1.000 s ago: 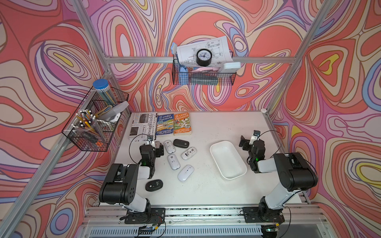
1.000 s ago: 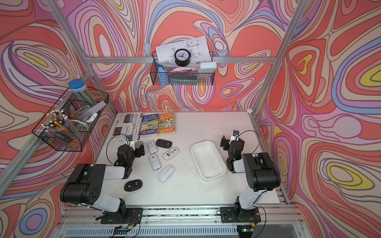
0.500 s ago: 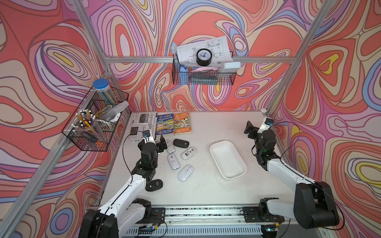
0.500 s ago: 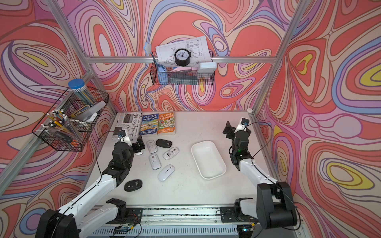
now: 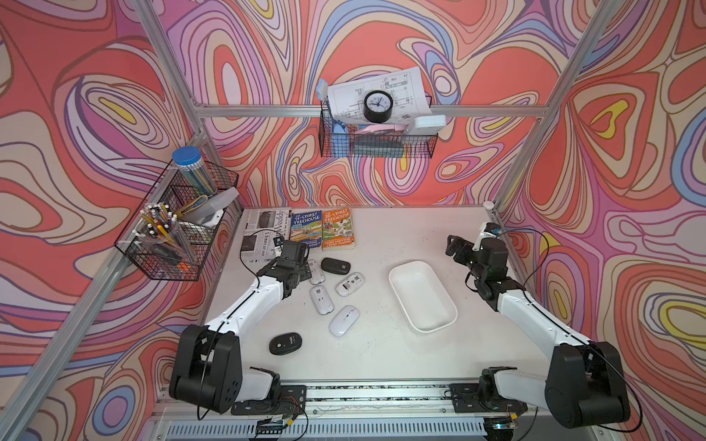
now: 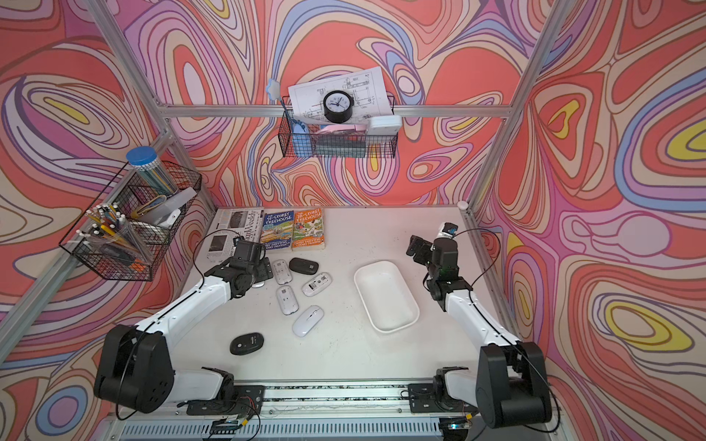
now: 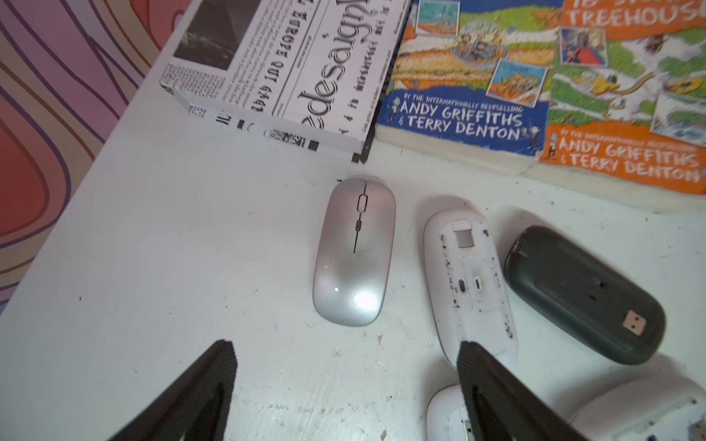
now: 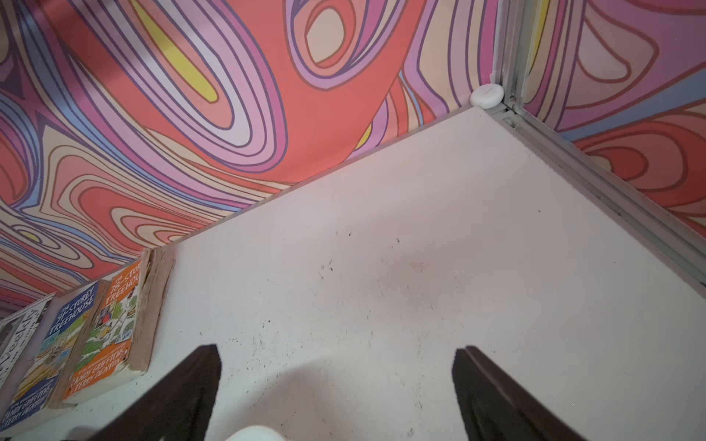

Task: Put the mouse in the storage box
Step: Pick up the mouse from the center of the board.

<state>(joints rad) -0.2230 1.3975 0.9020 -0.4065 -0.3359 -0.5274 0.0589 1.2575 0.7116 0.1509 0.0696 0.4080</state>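
**Left wrist view.** The left fingers (image 7: pixel 206 382) stand apart with nothing between them. Only their tips show; the rest is cut off at the frame edge. The silver mouse (image 7: pixel 355 252) lies top side up on the desk (image 7: pixel 172 248). It sits just beyond the fingertips, roughly in line with the gap between them, and touches neither. To its right a white mouse (image 7: pixel 466 282) lies underside up. One fingertip covers its near end, and contact there cannot be judged. A black mouse (image 7: pixel 580 294), also underside up, lies further right. Two more white mice are cropped at the frame edge. On the far side of the silver mouse lie a newspaper (image 7: pixel 290 68) and two paperbacks (image 7: pixel 462 80).

**Right wrist view.** The right fingers (image 8: pixel 191 382) are spread wide over bare desk and grip nothing. A pale rounded shape at the frame edge is too cropped to identify.

**Top views.** In both top views the storage box (image 5: pixel 422 298) (image 6: pixel 386 298) sits on the right half of the desk. All the visible mice lie outside it, to its left. The left arm (image 5: pixel 263 294) reaches to the far left cluster of mice, and its wrist partly hides both the left fingers and the silver mouse. That places the silver mouse well apart from the box. The right fingers (image 5: pixel 454 246) (image 6: pixel 414 246) are raised beyond the box's far right corner, clear of it. Their spacing is hard to read from here.
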